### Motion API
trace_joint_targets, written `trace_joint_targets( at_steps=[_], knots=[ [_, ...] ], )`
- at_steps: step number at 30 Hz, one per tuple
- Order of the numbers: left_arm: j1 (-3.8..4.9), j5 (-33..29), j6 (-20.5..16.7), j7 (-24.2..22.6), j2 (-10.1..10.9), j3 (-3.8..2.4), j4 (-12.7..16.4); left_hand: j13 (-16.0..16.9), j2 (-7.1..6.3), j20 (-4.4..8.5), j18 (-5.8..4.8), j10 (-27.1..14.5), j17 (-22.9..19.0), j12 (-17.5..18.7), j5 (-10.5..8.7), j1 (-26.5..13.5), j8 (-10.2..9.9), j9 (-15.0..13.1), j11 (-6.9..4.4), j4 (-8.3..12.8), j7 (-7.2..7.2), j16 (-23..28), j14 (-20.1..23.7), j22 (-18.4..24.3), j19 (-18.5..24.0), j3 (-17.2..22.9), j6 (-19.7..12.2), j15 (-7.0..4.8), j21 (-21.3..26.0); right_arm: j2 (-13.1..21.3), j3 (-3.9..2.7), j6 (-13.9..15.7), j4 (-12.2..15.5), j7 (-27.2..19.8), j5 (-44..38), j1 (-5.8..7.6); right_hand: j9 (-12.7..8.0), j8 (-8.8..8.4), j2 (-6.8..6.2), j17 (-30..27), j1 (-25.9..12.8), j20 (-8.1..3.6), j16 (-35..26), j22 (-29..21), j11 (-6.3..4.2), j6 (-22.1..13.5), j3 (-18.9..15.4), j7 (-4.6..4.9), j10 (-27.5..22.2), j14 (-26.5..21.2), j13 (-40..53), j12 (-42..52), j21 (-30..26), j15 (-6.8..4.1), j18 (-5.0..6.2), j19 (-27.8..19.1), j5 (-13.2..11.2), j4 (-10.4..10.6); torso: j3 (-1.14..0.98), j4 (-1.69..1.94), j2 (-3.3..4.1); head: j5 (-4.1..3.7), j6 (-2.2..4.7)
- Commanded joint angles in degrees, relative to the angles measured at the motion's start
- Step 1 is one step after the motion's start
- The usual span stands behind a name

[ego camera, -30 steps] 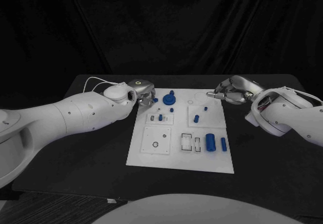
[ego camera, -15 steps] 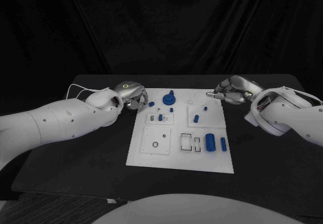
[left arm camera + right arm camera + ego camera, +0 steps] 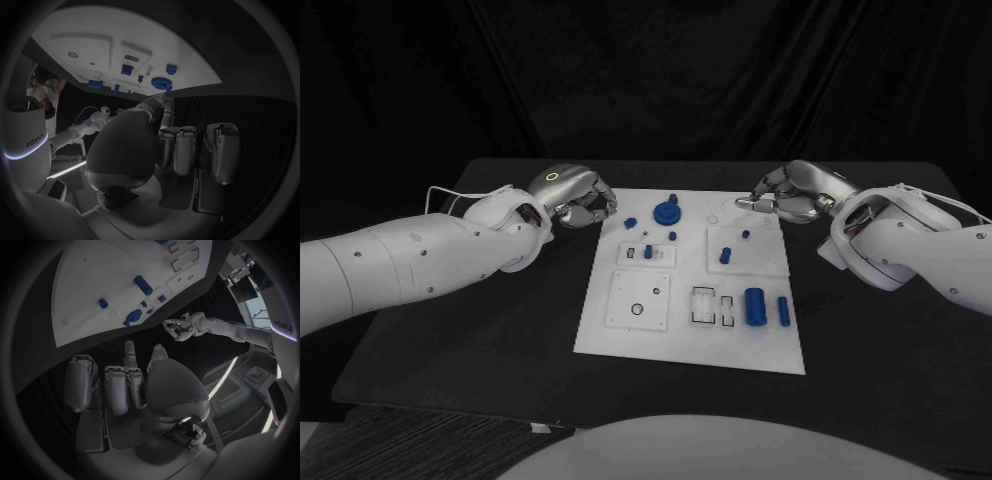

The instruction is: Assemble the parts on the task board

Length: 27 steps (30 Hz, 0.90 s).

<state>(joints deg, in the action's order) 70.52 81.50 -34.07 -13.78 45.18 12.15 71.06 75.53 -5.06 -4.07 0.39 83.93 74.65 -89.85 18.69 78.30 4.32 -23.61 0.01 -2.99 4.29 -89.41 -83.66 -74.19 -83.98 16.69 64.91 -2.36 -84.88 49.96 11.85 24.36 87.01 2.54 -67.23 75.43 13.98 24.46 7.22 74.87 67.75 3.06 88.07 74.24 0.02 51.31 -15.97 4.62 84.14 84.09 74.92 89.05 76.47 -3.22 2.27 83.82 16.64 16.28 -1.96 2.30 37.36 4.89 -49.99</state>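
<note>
The white task board [image 3: 620, 330] lies in the middle of the table. On its far part sit a blue gear [image 3: 665, 212] and several small blue pegs, such as the peg [image 3: 724, 254]. Two blue cylinders [image 3: 754, 305] lie near its right edge. My left hand [image 3: 577, 200] hovers just off the board's far left corner, fingers curled in with nothing in them. My right hand [image 3: 788, 195] hangs beside the far right corner, fingers also curled and holding nothing. From the left wrist, my left hand [image 3: 181, 145] faces the board [image 3: 94, 40] and the gear [image 3: 160, 83].
Black table [image 3: 473, 330] surrounds the board on every side, with wide bare room at the left, right and front. Empty rectangular recesses [image 3: 711, 306] and a round hole [image 3: 636, 309] mark the board's near half. The right wrist view shows my left hand [image 3: 181, 327] beyond the board [image 3: 106, 285].
My left arm has drawn back to the left, taking the left hand off the board's far left edge to just outside the corner. The right hand has barely moved.
</note>
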Motion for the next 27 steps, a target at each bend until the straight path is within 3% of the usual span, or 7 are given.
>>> trace_joint_targets(
  at_steps=[1, 6, 11, 14, 20, 24, 27],
  knots=[
    [0.21, -3.82, -0.60, -3.28, 0.33, -0.02, 0.31, 14.47, -0.10, 0.58, 0.84, 6.07, 15.35, -0.15, -0.41, -0.09, 0.22, -0.20, -0.36, 0.12, -0.25, -0.59, -6.34, -14.21, -3.10, -0.31, 0.32, -0.72, -0.27, -0.51, -0.05, -0.77, -0.29, -0.05, -0.07, 0.13, 0.85, -0.69, 0.79, 8.28, 2.55, -0.11, -0.86, 11.26, 0.27, 0.77, -1.04, 0.03, 5.86, 4.57, 15.08, 0.95, -0.94, -0.19, 1.13, -0.32, 1.31, -0.26, 0.02, 0.01, 0.00, 0.22, -0.01],
    [0.26, -4.15, 3.63, 0.15, 0.31, -0.02, 0.32, 14.47, -0.70, 0.29, 0.80, 6.07, 15.35, -0.15, -4.25, -0.75, -0.92, 2.62, 0.61, -1.64, 0.94, -0.59, -6.34, -14.23, -3.09, -0.91, -3.90, -0.14, -0.34, -1.11, -0.04, -1.35, -0.42, 0.09, -0.07, 0.15, 0.93, -0.92, 0.29, 8.29, 8.40, -0.20, -0.84, 11.28, 0.19, 0.71, 0.23, -0.01, 5.86, 4.58, 15.08, 0.95, -0.98, -0.28, 1.13, -0.29, 4.43, -2.62, 0.15, 0.15, -0.04, 0.23, -0.01],
    [0.37, -2.48, 9.04, 5.71, -1.23, -0.03, -0.42, 14.47, -2.02, -0.93, 0.67, 6.07, 15.35, -0.15, -6.01, -2.35, -0.90, 7.29, 2.30, -4.11, 2.95, -0.59, -6.34, -14.39, -3.45, -3.40, -11.39, 1.32, -0.90, -1.19, -0.05, -1.22, -0.27, 0.03, -0.07, 0.18, 0.89, -1.16, 0.20, 8.31, 10.90, -0.20, -0.82, 11.30, 0.18, 0.71, 0.93, -0.02, 5.86, 4.58, 15.08, 0.95, -0.97, -0.28, 1.11, -0.26, 5.26, -3.53, 0.22, 0.18, -0.02, 0.09, -0.01],
    [0.40, -1.15, 10.32, 8.08, -2.53, -0.03, -1.05, 14.47, -2.54, -1.26, 0.43, 6.07, 15.35, -0.15, -7.09, -2.82, -0.79, 8.60, 2.55, -4.94, 3.20, -0.59, -6.34, -14.73, -4.12, -4.91, -12.80, 1.55, -1.96, -1.17, -0.05, -1.22, -0.17, 0.01, -0.07, 0.19, 0.87, -1.24, 0.11, 8.33, 11.17, -0.20, -0.81, 11.32, 0.19, 0.65, 0.98, 0.00, 5.86, 4.59, 15.08, 0.95, -0.91, -0.27, 1.09, -0.23, 5.07, -3.60, 0.06, 0.04, 0.06, 0.15, -0.01],
    [0.43, 0.03, 11.76, 11.98, -5.30, -0.04, -2.25, 14.47, -3.07, -1.45, -0.06, 6.07, 15.35, -0.15, -7.21, -2.68, -0.41, 10.00, 2.55, -6.18, 3.20, -0.59, -6.34, -15.38, -5.31, -7.27, -12.94, 1.59, -3.90, -1.05, -0.05, -1.41, -0.03, 0.06, -0.07, 0.18, 0.87, -1.26, 0.06, 8.31, 11.27, -0.20, -0.82, 11.32, 0.21, 0.65, 0.99, 0.03, 5.86, 4.58, 15.08, 0.95, -0.91, -0.26, 1.09, -0.22, 4.95, -3.61, -0.05, 0.01, 0.06, 0.15, -0.01],
    [0.43, 0.27, 12.51, 13.85, -6.88, -0.04, -3.14, 14.47, -3.13, -1.47, -0.12, 6.07, 15.35, -0.15, -7.49, -2.70, 0.15, 10.09, 2.58, -6.89, 3.10, -0.59, -6.34, -15.46, -5.45, -8.12, -12.10, 1.65, -4.14, -0.91, -0.05, -1.43, 0.01, 0.05, -0.07, 0.18, 0.87, -1.27, 0.04, 8.24, 11.23, -0.20, -0.84, 11.32, 0.26, 0.71, 0.95, 0.09, 5.86, 4.57, 15.08, 0.95, -0.90, -0.24, 1.08, -0.21, 4.76, -3.50, 0.18, -0.06, 0.15, -0.03, -0.01],
    [0.43, 0.35, 13.49, 15.23, -7.97, -0.04, -3.94, 14.47, -2.88, -1.44, -0.11, 6.07, 15.35, -0.15, -6.55, -2.23, 0.74, 9.93, 2.46, -7.09, 2.93, -0.59, -6.34, -15.44, -5.43, -8.28, -11.21, 1.57, -4.10, -0.77, -0.05, -1.46, 0.06, 0.06, -0.07, 0.17, 0.87, -1.29, 0.05, 8.25, 11.12, -0.18, -0.84, 11.32, 0.30, 0.75, 0.91, 0.14, 5.86, 4.57, 15.08, 0.95, -0.91, -0.22, 1.08, -0.21, 4.63, -3.33, 0.15, -0.16, 0.18, -0.01, -0.01]
  ],
)
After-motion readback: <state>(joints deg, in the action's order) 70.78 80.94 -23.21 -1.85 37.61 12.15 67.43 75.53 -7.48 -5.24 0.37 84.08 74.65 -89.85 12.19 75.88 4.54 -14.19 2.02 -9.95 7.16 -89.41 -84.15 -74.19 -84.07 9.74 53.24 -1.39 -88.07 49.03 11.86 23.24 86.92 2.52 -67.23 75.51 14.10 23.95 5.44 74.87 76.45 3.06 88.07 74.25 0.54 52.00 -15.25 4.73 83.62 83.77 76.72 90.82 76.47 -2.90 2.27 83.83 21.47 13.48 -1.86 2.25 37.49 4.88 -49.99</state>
